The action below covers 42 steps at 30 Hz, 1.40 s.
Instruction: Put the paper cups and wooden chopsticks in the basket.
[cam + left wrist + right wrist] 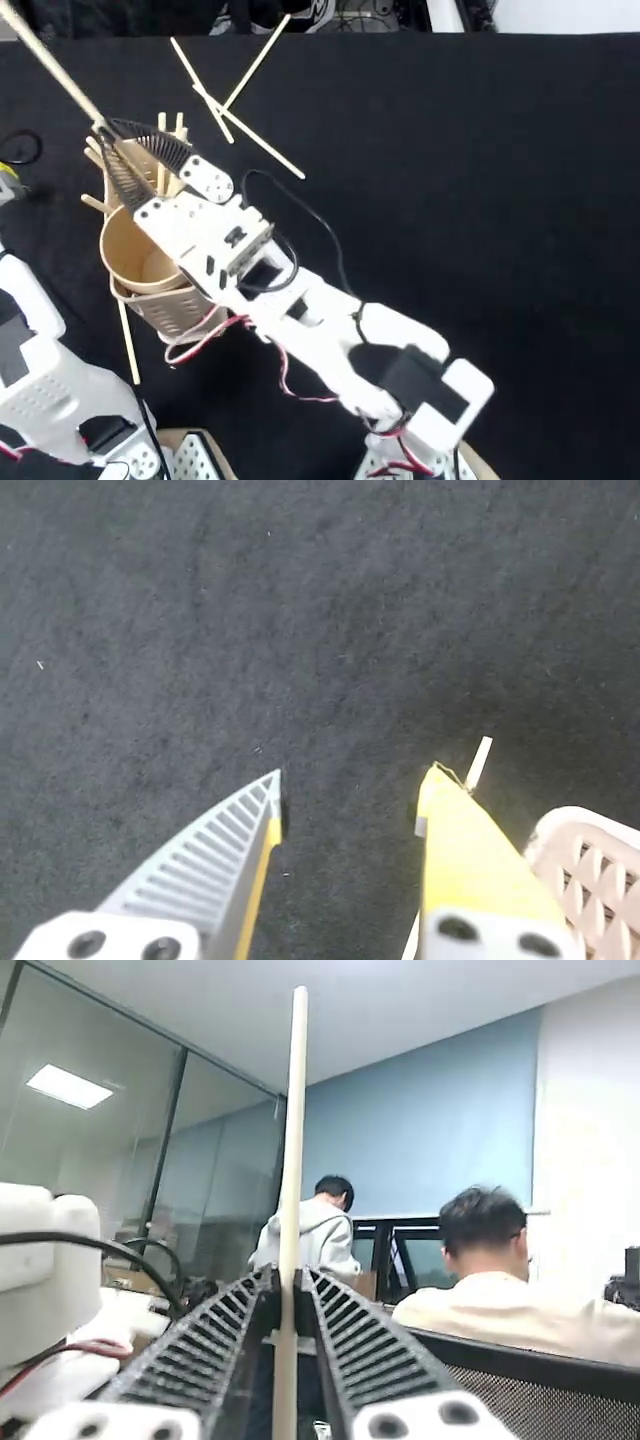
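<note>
- At the far left of the black cloth-covered table (480, 150), I am clamping my right gripper (105, 135) tight on one pale wooden chopstick (50, 62). Its long end is slanting up toward the far left. I judge I am holding it this way so that its low end is aiming into the pale perforated plastic basket (175, 310) just below.
- Inside that basket, one brown-lined paper cup (135, 255) is sitting upright. I cannot tell whether others are nested in it. Several chopstick ends are standing behind it, too hidden by my gripper to count.
- Beyond the basket, three loose chopsticks (262, 145) are lying crossed, and a fourth chopstick (128, 345) is lying at the basket's near left.
- My left gripper (352, 780) is hanging with its jaws apart, holding nothing, over bare cloth beside the basket's rim.
</note>
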Each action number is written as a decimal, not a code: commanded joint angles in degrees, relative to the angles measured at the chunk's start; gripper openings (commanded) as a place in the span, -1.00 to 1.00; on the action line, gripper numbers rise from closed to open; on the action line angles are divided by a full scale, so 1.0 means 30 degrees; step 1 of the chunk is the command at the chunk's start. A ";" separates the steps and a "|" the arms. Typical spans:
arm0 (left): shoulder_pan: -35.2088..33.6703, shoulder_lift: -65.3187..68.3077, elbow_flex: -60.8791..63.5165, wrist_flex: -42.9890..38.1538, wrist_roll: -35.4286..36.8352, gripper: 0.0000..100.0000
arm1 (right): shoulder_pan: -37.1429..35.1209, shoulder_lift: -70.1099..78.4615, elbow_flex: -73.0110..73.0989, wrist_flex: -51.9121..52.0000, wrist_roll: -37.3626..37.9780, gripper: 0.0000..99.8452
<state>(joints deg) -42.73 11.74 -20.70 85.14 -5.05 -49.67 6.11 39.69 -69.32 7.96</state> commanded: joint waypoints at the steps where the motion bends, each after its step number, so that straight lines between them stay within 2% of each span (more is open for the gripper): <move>1: 0.0073 -0.0440 -0.0161 0.0059 0.0176 -0.55 | -0.0615 -0.0542 0.1480 0.1846 0.0117 -0.88; 3: 0.0073 -0.0440 -0.0161 0.0059 0.0176 -0.55 | -0.0586 -0.1187 0.1538 0.3429 -0.0088 -0.73; 7: 0.0044 -0.0440 -0.0161 0.0059 0.0176 -0.55 | -0.0615 -0.2476 0.1245 0.5949 -0.2286 -0.55; 10: 0.0015 -0.0440 -0.0132 0.0088 0.0176 -0.55 | -0.0674 -0.3355 0.0982 0.7150 -0.2374 -0.55; 15: -0.0103 -0.0440 -0.0132 0.0088 0.0117 -0.55 | -0.0527 -0.5993 0.1861 0.7297 -0.2403 -0.55; 18: -0.0161 -0.0440 -0.0132 0.0088 0.0088 -0.55 | 0.0527 -0.9480 0.2681 0.8615 -0.2432 -0.65; 20: -0.0396 -0.0440 -0.0132 0.0088 0.0059 -0.55 | 0.1582 -1.2733 0.2681 1.2454 -0.2520 -0.80; 22: -0.0571 -0.0440 -0.0103 0.0088 0.0059 -0.55 | 0.2696 -1.5956 0.1978 1.8286 -0.3722 -0.91; 25: -0.0747 -0.0410 0.0190 0.0088 0.0059 -0.55 | 0.4659 -1.9355 -0.0747 2.7985 -0.5480 -0.86; 27: -0.0689 -0.0410 0.0689 0.0059 0.0059 -0.55 | 0.6095 -1.9883 -0.3062 3.3553 -0.5538 -0.75; 29: -0.0689 -0.0410 0.1040 0.0000 0.0088 -0.55 | 0.7473 -1.9209 -0.4762 3.7744 -0.5538 -0.67; 32: -0.0747 -0.0410 0.1421 -0.0029 0.0117 -0.55 | 0.8967 -1.6747 -0.5934 4.1201 -0.3956 -0.60; 37: -0.0747 -0.0410 0.1978 -0.0059 0.0147 -0.55 | 1.0022 -1.0095 -0.7077 4.1670 -0.1817 -0.66; 42: -0.0835 -0.0410 0.2095 0.0029 0.0176 -0.55 | 0.9846 -0.2886 -0.9949 4.2696 0.3516 -0.60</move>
<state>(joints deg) -44.40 11.74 -14.11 85.14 -4.88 -20.04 -13.23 16.66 56.57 10.33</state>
